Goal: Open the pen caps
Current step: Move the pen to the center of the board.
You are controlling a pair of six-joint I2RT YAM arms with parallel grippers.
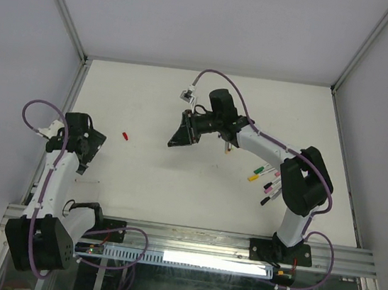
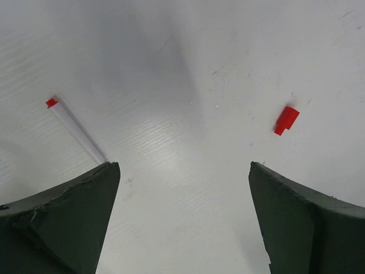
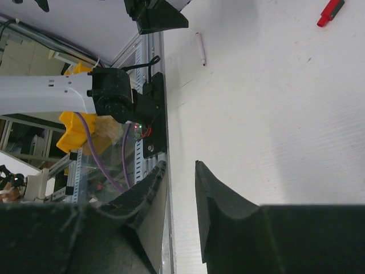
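The red cap (image 2: 286,120) looks light, stiff and slippery: pinch its sides. The left end effector (image 2: 182,165) stands wide; the right end effector (image 3: 180,165) narrow, empty.

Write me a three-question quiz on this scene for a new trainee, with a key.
1. True or false: the left gripper has its jaws wide apart, with nothing between them.
2. The loose cap is: A blue, B red, C green.
3. Fill in: the cluster of pens lies beside the ____ arm.

Key: 1 true; 2 B; 3 right, the right arm.
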